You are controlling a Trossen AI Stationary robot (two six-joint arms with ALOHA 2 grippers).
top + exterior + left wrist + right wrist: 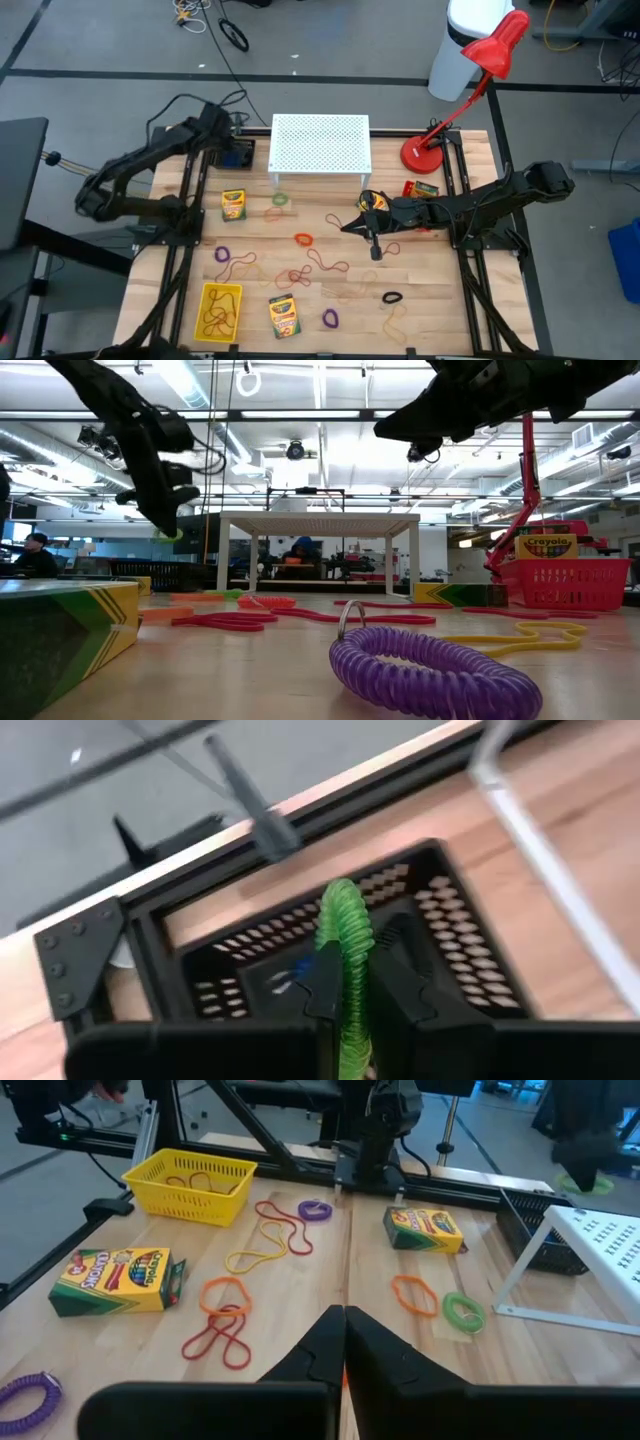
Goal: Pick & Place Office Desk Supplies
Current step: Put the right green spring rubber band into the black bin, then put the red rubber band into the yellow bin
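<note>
One green loop (345, 960) upright in left tool (350, 1005)

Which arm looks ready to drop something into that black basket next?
The left. Its gripper holds a green coiled loop right above the black basket. The right gripper is mid-table, far from it.

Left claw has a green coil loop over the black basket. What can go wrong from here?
1. The green coiled elastic loop is pinched in the left claw above the black mesh basket; it may snag on release.
2. It hangs near the basket's edge, so it might drop outside.
</note>
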